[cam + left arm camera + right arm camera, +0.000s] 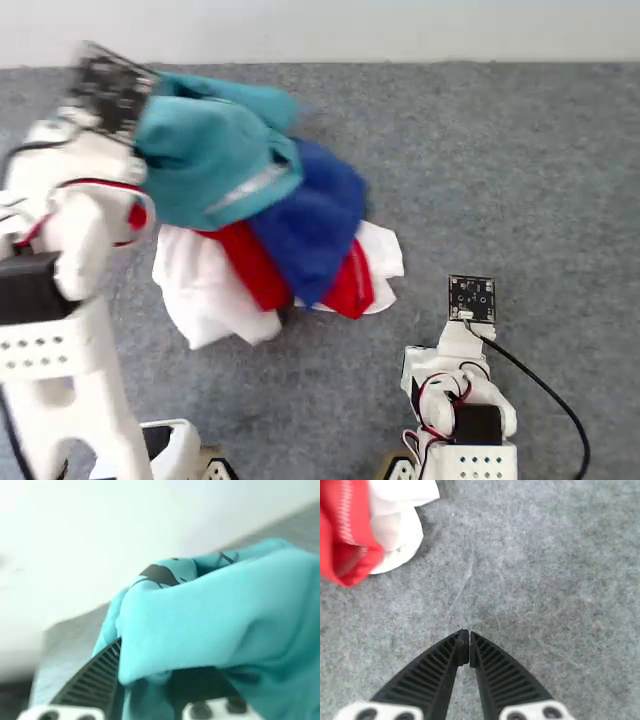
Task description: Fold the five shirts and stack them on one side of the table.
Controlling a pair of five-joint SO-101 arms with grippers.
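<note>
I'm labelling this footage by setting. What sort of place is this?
Likely a robotics test bench, not a home: two white robot arms at a grey felt-covered table, a bare white wall, and heaped shirts.

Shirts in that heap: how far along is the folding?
Done: nothing looks folded or stacked. In hand: the left gripper is shut on the teal shirt, held above the others. To do: the blue shirt, red shirt and white shirt are still crumpled; the right gripper sits shut over bare table.

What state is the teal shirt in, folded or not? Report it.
Not folded: the teal shirt hangs bunched from the left gripper, overlapping the blue shirt.
</note>
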